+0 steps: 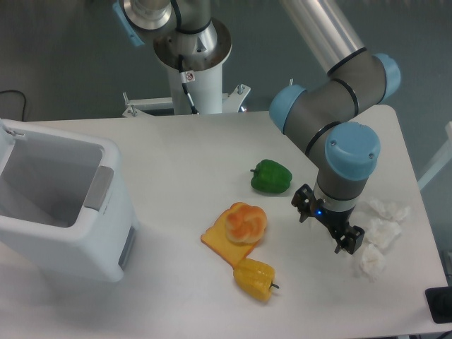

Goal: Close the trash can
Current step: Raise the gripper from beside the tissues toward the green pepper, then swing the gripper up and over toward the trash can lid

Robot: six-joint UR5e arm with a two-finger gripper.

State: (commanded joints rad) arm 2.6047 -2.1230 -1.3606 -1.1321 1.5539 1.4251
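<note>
On the table's left the trash can (67,212) stands unlidded, no readable writing; end effector (330,227) state unclear.

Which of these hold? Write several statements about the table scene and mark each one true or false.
1. The trash can stands open, its inside visible. True.
2. The gripper is holding the green pepper. False: it holds nothing and is apart from the pepper.
3. The yellow pepper lies nearer the camera than the green one. True.
4. The crumpled white paper is inside the trash can. False: it lies on the table at the right side.
5. The bun sits on an orange slice. True.
</note>
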